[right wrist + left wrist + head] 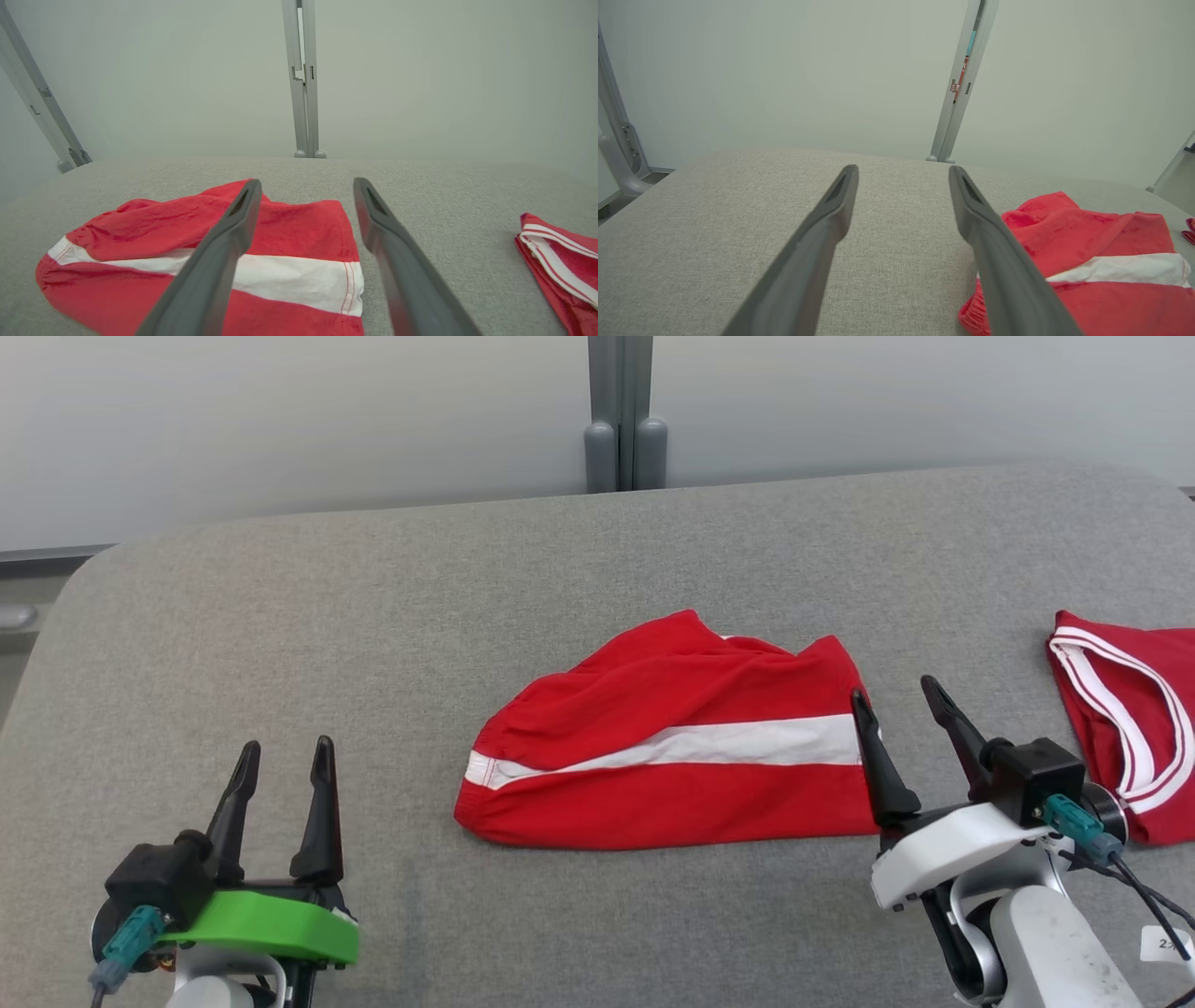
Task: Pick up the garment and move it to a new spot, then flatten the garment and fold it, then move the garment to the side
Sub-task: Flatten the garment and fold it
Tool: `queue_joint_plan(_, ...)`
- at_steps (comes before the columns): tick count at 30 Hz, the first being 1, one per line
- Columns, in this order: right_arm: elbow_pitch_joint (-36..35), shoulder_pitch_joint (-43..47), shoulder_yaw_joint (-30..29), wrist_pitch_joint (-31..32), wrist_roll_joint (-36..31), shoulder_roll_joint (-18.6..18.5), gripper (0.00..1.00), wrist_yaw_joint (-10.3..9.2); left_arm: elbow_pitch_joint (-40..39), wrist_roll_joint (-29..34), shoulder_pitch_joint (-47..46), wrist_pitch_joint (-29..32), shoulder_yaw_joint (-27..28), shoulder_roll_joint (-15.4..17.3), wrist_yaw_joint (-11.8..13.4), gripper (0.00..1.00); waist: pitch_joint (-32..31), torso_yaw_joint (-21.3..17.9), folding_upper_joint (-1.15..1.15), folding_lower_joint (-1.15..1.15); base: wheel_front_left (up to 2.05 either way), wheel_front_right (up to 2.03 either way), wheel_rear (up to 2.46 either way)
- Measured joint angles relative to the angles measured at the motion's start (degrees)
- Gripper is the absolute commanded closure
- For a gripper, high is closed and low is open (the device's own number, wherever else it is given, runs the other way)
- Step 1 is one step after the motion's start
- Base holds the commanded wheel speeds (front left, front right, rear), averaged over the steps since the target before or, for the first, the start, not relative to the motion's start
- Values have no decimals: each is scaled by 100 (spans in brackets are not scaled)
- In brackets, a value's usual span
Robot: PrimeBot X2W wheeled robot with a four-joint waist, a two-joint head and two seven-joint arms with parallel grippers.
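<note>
Left gripper [287, 745]: jaws apart, empty.
Right gripper [893, 689]: jaws apart, beside your white-striped red shorts [653, 793].
Arm tag [1167, 943]: unreadable.

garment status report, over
Left gripper open, empty, over table. Right gripper open, empty, at right edge of garment. Garment mid-table, looks folded. Second red piece far right, apart.

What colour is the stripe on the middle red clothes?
White, running across the folded red fabric garment; best in the head view.
</note>
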Motion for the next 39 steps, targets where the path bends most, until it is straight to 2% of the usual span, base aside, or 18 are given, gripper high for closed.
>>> queue_joint_plan(10,118,143,-126,-51,-14,15,0,0,160,301,18,0,111,-101,-102,0,-127,25,0,0,0,0,0)
queue_joint_plan(29,250,245,-163,-79,-41,115,0,0,474,244,-87,0,-83,-26,-143,0,-161,-35,0,0,0,0,0)
queue_joint_plan(33,321,162,-113,83,-44,45,0,0,714,66,-168,224,-402,-25,-147,0,-103,-20,0,0,0,0,0)
queue_joint_plan(39,699,-236,-66,758,152,-209,0,1,1093,-209,-745,884,-1268,31,-151,0,64,16,0,0,0,0,0)
